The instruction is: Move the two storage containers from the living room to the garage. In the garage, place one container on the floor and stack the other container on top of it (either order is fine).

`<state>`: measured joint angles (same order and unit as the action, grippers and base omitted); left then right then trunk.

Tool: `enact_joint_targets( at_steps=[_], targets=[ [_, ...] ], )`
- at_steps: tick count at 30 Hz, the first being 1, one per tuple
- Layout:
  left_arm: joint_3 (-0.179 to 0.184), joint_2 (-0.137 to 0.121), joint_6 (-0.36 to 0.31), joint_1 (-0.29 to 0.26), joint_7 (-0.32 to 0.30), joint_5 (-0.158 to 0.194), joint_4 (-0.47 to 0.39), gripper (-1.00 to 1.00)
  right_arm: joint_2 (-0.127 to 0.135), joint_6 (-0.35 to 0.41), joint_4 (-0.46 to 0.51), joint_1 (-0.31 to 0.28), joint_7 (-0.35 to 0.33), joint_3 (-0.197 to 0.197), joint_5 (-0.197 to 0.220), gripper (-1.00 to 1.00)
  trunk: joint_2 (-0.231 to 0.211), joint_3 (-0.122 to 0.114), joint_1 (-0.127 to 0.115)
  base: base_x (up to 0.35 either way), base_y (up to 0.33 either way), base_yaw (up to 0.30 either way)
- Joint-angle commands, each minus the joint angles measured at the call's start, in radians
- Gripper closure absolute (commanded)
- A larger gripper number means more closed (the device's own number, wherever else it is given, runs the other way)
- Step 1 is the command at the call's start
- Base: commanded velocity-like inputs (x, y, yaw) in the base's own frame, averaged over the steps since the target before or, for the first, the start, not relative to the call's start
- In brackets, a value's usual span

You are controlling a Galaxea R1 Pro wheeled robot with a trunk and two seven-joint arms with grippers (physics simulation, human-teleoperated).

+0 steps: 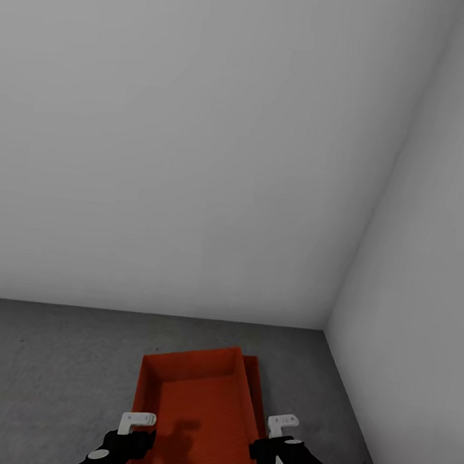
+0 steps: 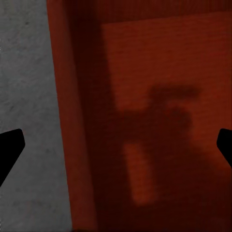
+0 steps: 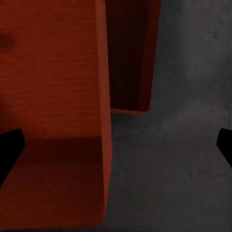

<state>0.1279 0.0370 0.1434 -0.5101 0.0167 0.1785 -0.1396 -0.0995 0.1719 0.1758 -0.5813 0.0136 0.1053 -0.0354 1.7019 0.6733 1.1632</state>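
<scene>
Misalignment worried me: upper container [image 1: 195, 414] sat skewed over lower container [image 1: 254, 377], peeking at two o'clock; left gripper [image 1: 138, 422] and right gripper [image 1: 282, 427] hung spread, so a nudge could slide it off.

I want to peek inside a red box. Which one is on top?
The upper storage container, the one whose whole open inside shows between the two end effectors. The lower storage container only peeks out along its right side, resting on the grey floor.

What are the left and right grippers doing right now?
Left gripper: open, straddling the top storage container's left wall.
Right gripper: open, straddling its right wall.
</scene>
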Motion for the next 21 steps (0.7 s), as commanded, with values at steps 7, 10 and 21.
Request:
enact_joint_targets(
  at_steps=[7,10,21],
  targets=[
    [0.009,-0.001,0.003,-0.001,0.001,0.009,0.000,-1.00,0.000,0.008,0.002,0.000,0.002,0.008,-0.003,-1.00,-0.049,-0.021,-0.027,0.000,0.000,0.000],
    [0.009,0.000,0.001,-0.001,0.005,0.009,0.000,-1.00,0.000,0.008,0.002,0.000,0.003,0.007,-0.003,-1.00,-0.070,-0.031,-0.039,0.000,0.000,0.000],
    [0.007,0.000,-0.003,-0.001,0.010,0.007,0.003,-1.00,0.000,0.008,-0.001,0.001,0.010,0.006,-0.002,-1.00,-0.147,-0.065,-0.081,0.000,0.000,0.000]
  ],
)
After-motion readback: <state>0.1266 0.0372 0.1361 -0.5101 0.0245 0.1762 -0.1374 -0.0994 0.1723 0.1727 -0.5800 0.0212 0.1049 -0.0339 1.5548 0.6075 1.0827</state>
